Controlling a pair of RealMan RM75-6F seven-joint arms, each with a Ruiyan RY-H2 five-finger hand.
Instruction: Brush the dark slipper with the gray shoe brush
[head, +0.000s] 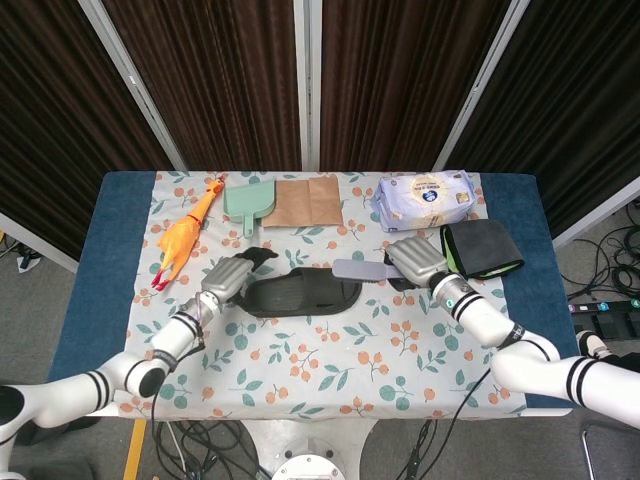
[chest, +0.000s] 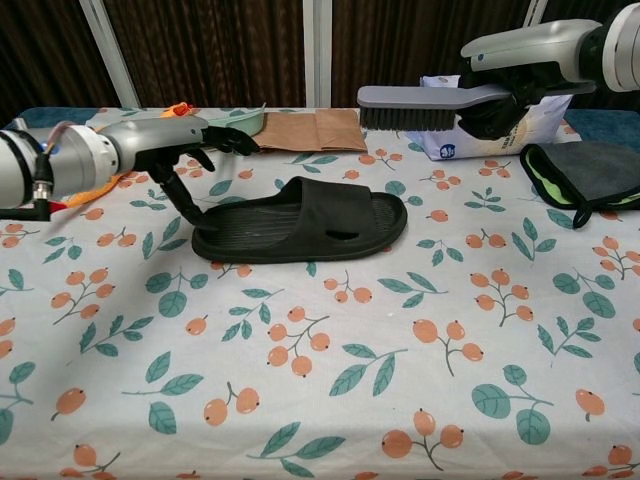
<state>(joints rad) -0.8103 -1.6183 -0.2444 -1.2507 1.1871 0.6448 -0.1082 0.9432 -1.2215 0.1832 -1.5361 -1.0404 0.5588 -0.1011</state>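
The dark slipper (head: 305, 293) (chest: 300, 222) lies flat at the middle of the floral tablecloth, toe to the right. My right hand (head: 415, 260) (chest: 520, 75) grips the handle of the gray shoe brush (head: 360, 270) (chest: 415, 100). The brush is level, bristles down, in the air above the slipper's toe end and clear of it. My left hand (head: 232, 275) (chest: 165, 140) hovers at the slipper's heel end with its fingers spread and nothing in it. Its thumb points down to the heel edge; I cannot tell whether it touches.
An orange rubber chicken (head: 180, 238) lies at the left. A green dustpan (head: 250, 203) and a brown paper bag (head: 308, 202) sit at the back. A pack of wipes (head: 428, 198) and a folded gray-and-green cloth (head: 482, 248) are at the right.
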